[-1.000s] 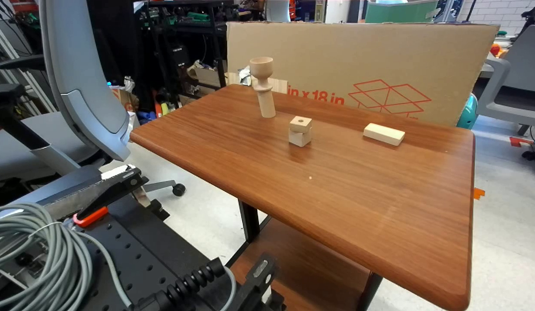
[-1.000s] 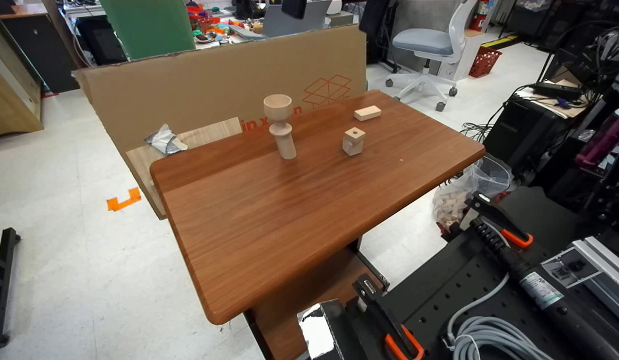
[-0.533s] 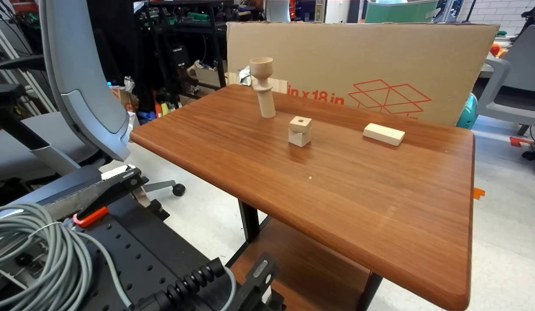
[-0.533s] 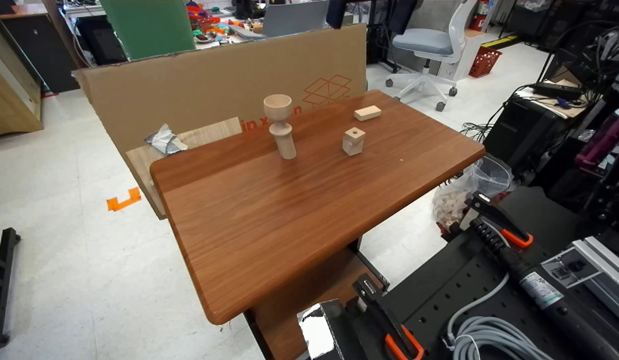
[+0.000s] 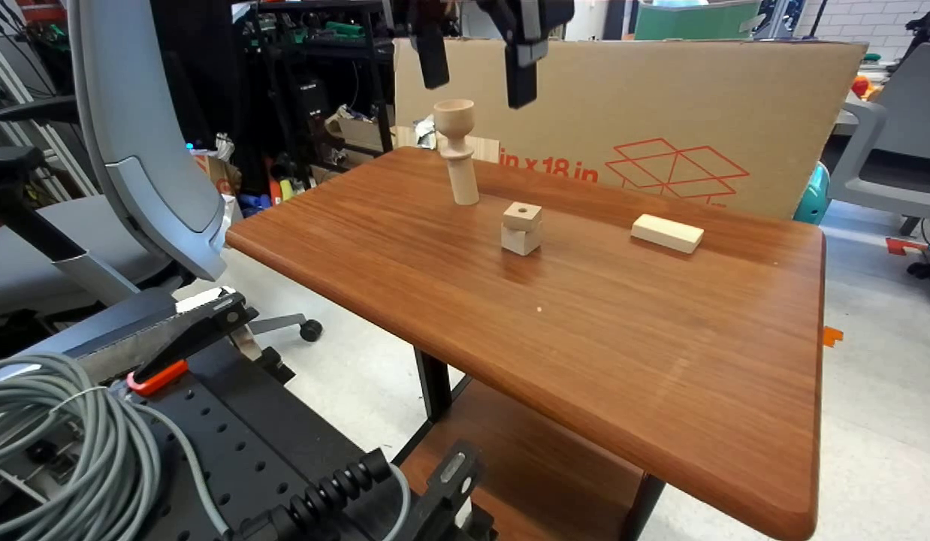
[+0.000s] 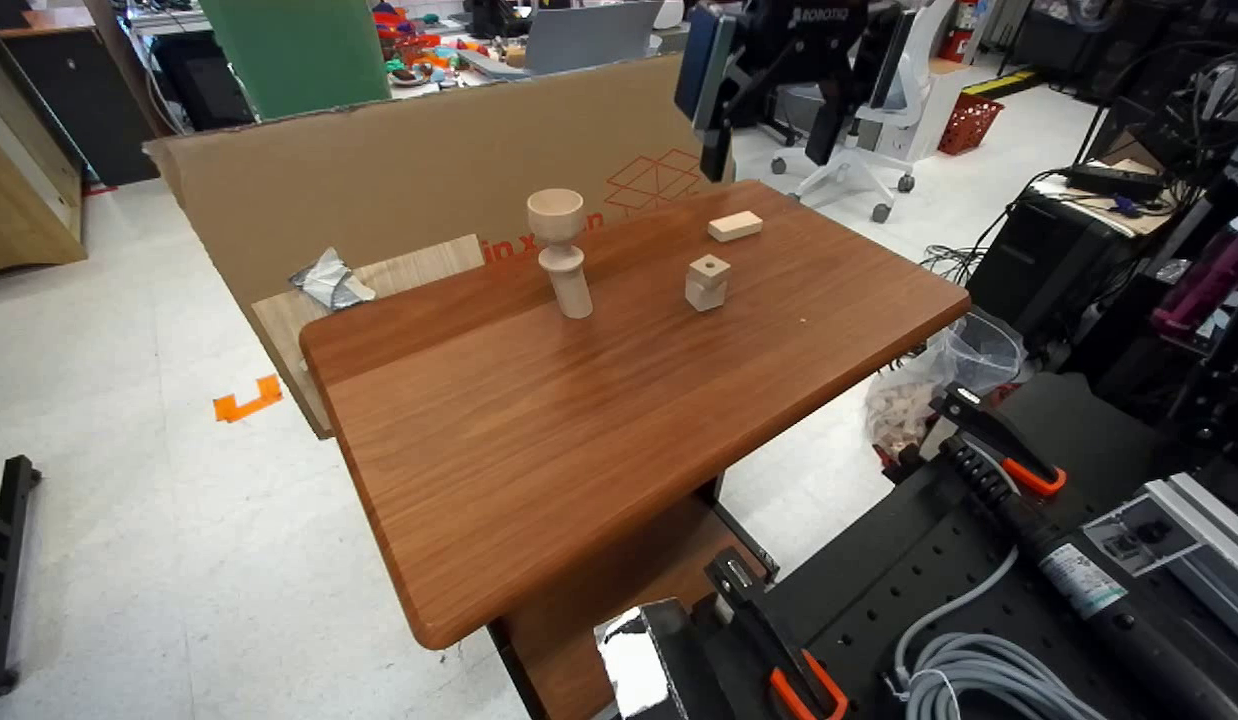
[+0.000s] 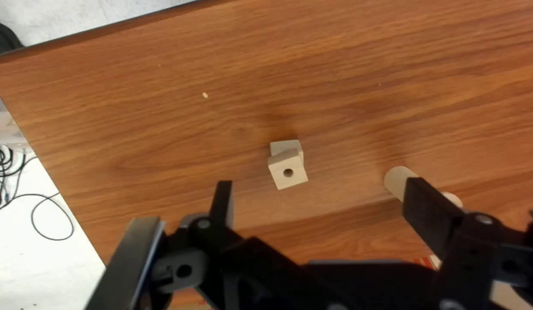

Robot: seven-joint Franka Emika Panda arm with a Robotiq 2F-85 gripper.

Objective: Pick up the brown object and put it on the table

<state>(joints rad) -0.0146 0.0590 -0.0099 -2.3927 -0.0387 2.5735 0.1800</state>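
Note:
The brown object [image 5: 523, 216], a small flat tan square with a dark hole in its middle, lies on top of a thicker plain wooden block [image 5: 520, 241]. Both also show in an exterior view [image 6: 710, 268] and, from above, in the wrist view [image 7: 293, 178], where the top piece sits turned relative to the block. The block stands on the reddish-brown table [image 5: 623, 323]. My gripper [image 5: 478, 92] is open and empty, high above the table. In the wrist view its fingers [image 7: 320, 185] are wide apart, with the brown object ahead of the gap between them.
A tall wooden goblet [image 6: 562, 260] stands near the blocks; in the wrist view it [image 7: 395, 181] is partly hidden behind a finger. A pale wooden bar [image 5: 668, 233] lies towards the back edge. A large cardboard sheet [image 5: 630, 113] stands behind the table.
My gripper has come down into view in both exterior views, having been only at the top edge of one or out of sight. The fingers stay apart. The wooden pieces have not moved.

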